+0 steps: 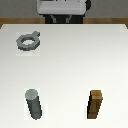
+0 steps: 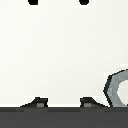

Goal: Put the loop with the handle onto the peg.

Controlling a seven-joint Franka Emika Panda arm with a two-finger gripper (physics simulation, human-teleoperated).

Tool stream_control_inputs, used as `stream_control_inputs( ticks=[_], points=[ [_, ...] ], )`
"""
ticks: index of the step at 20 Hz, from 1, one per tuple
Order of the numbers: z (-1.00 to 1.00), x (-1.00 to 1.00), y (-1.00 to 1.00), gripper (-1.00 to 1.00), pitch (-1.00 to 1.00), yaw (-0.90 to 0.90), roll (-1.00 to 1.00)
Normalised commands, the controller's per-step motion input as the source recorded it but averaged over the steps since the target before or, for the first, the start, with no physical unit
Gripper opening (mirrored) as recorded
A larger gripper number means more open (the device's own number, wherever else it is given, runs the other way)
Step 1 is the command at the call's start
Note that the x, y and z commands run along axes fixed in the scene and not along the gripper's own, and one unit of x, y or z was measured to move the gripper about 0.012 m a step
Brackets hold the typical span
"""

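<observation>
The loop with the handle (image 1: 27,41) is a flat grey ring lying on the white table at the back of the exterior view's left, its stubby tab pointing toward the back. Part of it shows at the edge of the wrist view (image 2: 118,89). The peg (image 1: 34,104), a dark grey upright cylinder, stands at the front of the exterior view's left. My gripper (image 2: 59,1) shows only as two dark fingertips (image 2: 33,1) set far apart with nothing between them. It is high above the table and apart from the ring. It is out of the exterior view.
A brown wooden square block (image 1: 96,105) stands upright at the front of the exterior view's right, level with the peg. The robot's base (image 1: 62,10) is behind the table's far edge. A dark band (image 2: 60,117) crosses one edge of the wrist view.
</observation>
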Motion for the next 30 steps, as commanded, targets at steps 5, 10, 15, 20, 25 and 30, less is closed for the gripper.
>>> stream_control_inputs(
  ticks=[5, 10, 15, 20, 25, 30],
  points=[
    [0.0, 0.0, 0.0, 1.0, 0.0, 0.0, 0.0],
    [0.0, 0.0, -0.6, 1.0, 0.0, 0.0, 0.0],
    [0.0, 0.0, -1.0, 1.0, 0.0, 0.0, 0.0],
    [0.0, 0.0, -0.4, 1.0, 0.0, -0.09, 0.0],
    [0.0, -0.2, 0.0, 1.0, 0.0, -0.06, 0.0],
    [0.0, -0.2, 0.0, 1.0, 0.0, -0.06, 0.0]
  ],
)
